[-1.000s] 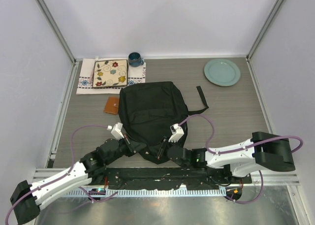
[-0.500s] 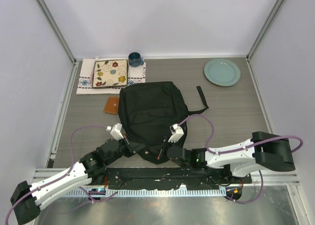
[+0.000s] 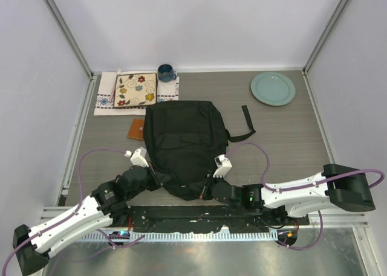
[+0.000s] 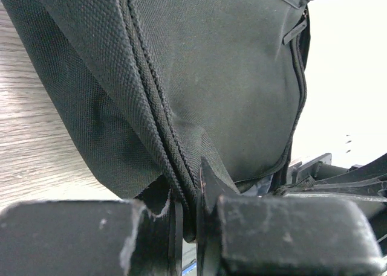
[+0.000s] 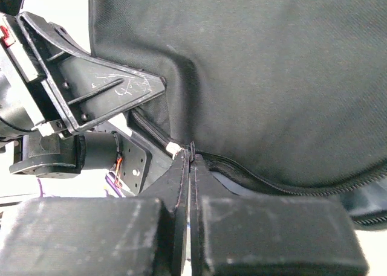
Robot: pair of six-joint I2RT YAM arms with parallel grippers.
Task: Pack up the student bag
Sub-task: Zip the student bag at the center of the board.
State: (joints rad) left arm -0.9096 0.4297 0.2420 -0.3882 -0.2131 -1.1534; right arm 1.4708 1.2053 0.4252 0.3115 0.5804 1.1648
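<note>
The student bag (image 3: 184, 143) lies flat in the middle of the counter (image 3: 290, 143), its rounded end pointing to 6 o'clock, toward the arm bases. One black strap (image 3: 245, 122) trails off its 3 o'clock side.

The left hand (image 4: 188, 188) meets the bag's rim at about 7 o'clock. Its fingers are nearly together, pinching a fold of the black fabric right along the zipper seam, and the seam runs up out of the grip.

The right hand (image 5: 188, 155) comes in at about 5 o'clock. Its fingers are pressed tight against each other, their tips touching the zipper line where the fabric bulges. A small pale bit sits just beside the tips. Whether a pull tab is caught between them cannot be told.

A small brown flat item (image 3: 137, 129) lies just beside the bag at 10 o'clock. Farther out at 11 o'clock, a flower-patterned square tile (image 3: 135, 90) rests on a white patterned cloth (image 3: 106, 98), with a dark blue mug (image 3: 165, 72) at the cloth's far right corner. A pale green plate (image 3: 273, 88) sits well apart at 2 o'clock.
</note>
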